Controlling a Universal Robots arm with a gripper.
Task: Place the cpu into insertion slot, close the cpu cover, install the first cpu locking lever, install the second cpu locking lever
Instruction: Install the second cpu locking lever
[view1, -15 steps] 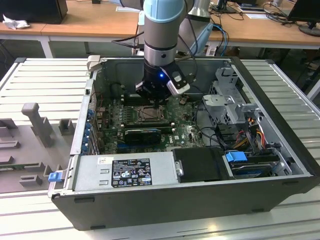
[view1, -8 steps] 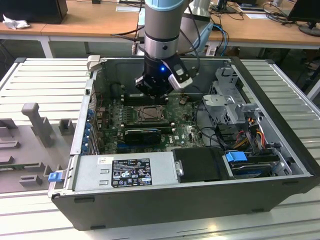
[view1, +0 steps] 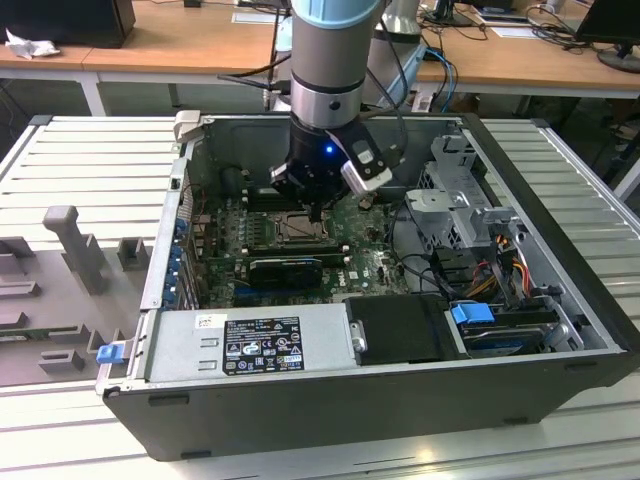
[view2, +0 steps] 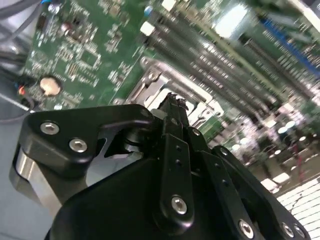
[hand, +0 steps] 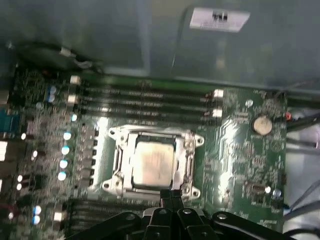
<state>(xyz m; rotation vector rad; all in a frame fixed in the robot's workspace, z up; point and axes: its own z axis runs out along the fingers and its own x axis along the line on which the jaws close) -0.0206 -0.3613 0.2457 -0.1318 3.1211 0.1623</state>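
In the first wrist view the cpu lies flat in the insertion slot, its pale metal face up. The silvery cpu cover lies down as a frame around the chip. My gripper is shut with nothing between its fingers, its tips over the socket's metal frame. In the exterior view the gripper hangs inside the open computer case, right over the socket. The second wrist view has the joined fingertips close above the socket's metal frame.
Long memory slots and a coin battery flank the socket. Inside the case stand a black card, a power supply, a drive cage and loose cables. A grey fixture sits outside at the exterior view's left.
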